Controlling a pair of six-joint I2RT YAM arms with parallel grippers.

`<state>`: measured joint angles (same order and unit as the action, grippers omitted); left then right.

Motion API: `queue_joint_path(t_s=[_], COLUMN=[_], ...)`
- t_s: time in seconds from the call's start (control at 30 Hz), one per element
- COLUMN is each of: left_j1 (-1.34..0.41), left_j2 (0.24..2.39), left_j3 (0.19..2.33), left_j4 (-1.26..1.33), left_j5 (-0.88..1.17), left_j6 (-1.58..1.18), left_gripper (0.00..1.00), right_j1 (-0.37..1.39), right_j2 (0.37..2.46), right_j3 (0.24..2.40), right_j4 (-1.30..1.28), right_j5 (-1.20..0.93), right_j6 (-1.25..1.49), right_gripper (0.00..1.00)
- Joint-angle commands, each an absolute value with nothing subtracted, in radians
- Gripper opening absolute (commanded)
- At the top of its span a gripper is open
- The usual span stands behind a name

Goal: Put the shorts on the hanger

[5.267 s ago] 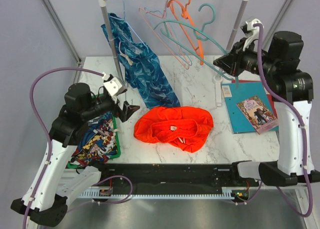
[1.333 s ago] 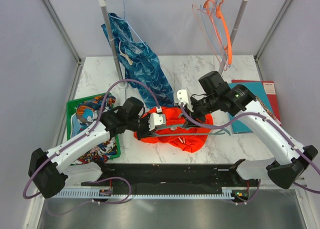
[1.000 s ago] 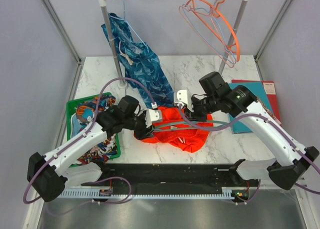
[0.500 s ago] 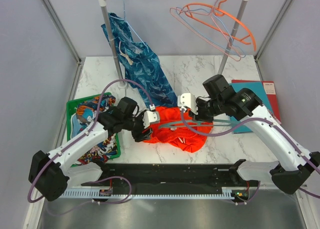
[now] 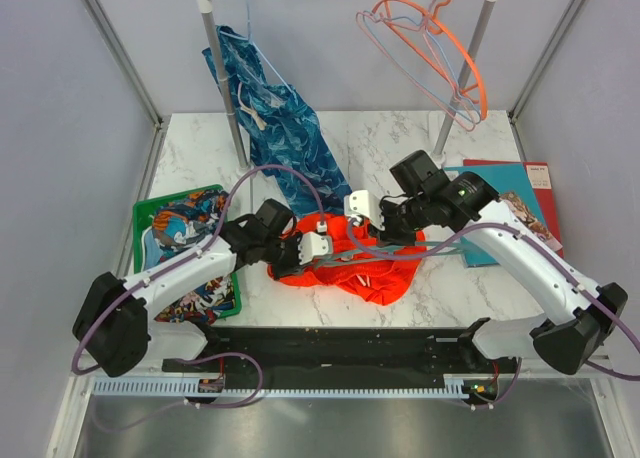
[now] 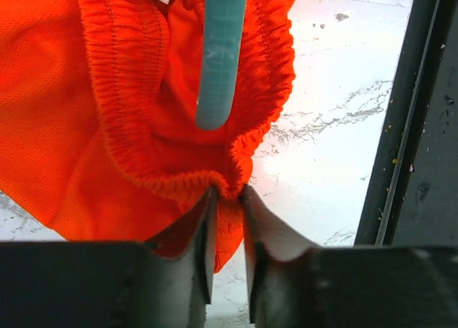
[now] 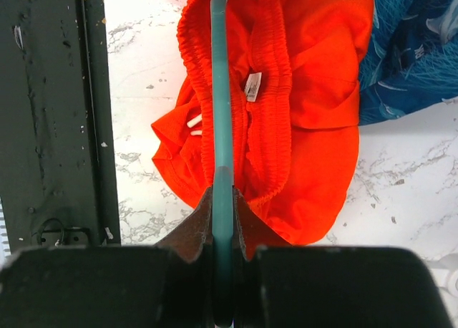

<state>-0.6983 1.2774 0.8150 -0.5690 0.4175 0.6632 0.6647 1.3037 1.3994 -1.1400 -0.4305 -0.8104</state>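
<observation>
The orange-red shorts (image 5: 372, 270) lie crumpled on the marble table between both arms. My left gripper (image 5: 298, 259) is at their left edge, and in the left wrist view it (image 6: 227, 196) is shut on a fold of the elastic waistband (image 6: 179, 179). My right gripper (image 5: 384, 230) is shut on the thin teal hanger (image 5: 347, 260). In the right wrist view the hanger (image 7: 219, 92) runs from the right gripper (image 7: 222, 193) straight over the open waistband of the shorts (image 7: 315, 70). The hanger's rounded end (image 6: 218, 70) hangs inside the waist opening, just beyond the left fingertips.
Orange and pale hangers (image 5: 440, 38) hang on the rack rail at the back. A blue patterned garment (image 5: 285, 138) hangs by the left rack post (image 5: 222, 78). A green tray (image 5: 236, 290) with comic-print cloth sits left. Books (image 5: 520, 208) lie right; a black rail (image 5: 330, 343) runs along the near edge.
My left gripper has closed on the shorts' waistband. The right arm has carried the hanger leftward into the waist opening. The hangers on the rail are swinging.
</observation>
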Motion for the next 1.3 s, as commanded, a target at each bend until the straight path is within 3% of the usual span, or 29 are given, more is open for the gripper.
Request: queue_joint_path(t_s=[0.0, 0.1, 0.33, 0.83, 0.87, 0.9, 1.0, 1.1, 1.27], left_j1=[-0.703, -0.703, -0.703, -0.703, -0.703, -0.703, -0.693, -0.649, -0.563], left_j2=[1.22, 1.163, 1.026, 1.037, 1.032, 1.026, 0.994, 0.957, 0.948], left_j3=[0.818, 0.804, 0.782, 0.868, 0.865, 0.861, 0.842, 0.81, 0.764], left_j4=[-0.526, -0.526, -0.532, -0.544, -0.557, -0.564, -0.607, -0.626, -0.605], left_j5=[0.429, 0.459, 0.492, 0.502, 0.508, 0.505, 0.482, 0.468, 0.511], left_j6=[0.69, 0.686, 0.699, 0.594, 0.604, 0.604, 0.621, 0.641, 0.69], left_gripper=[0.15, 0.02, 0.02, 0.02, 0.07, 0.22, 0.52, 0.64, 0.68], right_j1=[0.666, 0.667, 0.667, 0.69, 0.69, 0.69, 0.689, 0.69, 0.69], right_j2=[1.325, 1.348, 1.376, 1.408, 1.408, 1.407, 1.41, 1.408, 1.41], right_j3=[1.399, 1.405, 1.401, 1.372, 1.37, 1.368, 1.37, 1.367, 1.365], right_j4=[-1.069, -1.06, -1.011, -0.894, -0.884, -0.879, -0.874, -0.87, -0.871], right_j5=[-0.498, -0.518, -0.587, -0.719, -0.721, -0.719, -0.718, -0.719, -0.726], right_j6=[-0.834, -0.845, -0.865, -0.867, -0.864, -0.864, -0.859, -0.862, -0.87], right_gripper=[0.0, 0.0, 0.0, 0.0, 0.0, 0.0, 0.0, 0.0, 0.0])
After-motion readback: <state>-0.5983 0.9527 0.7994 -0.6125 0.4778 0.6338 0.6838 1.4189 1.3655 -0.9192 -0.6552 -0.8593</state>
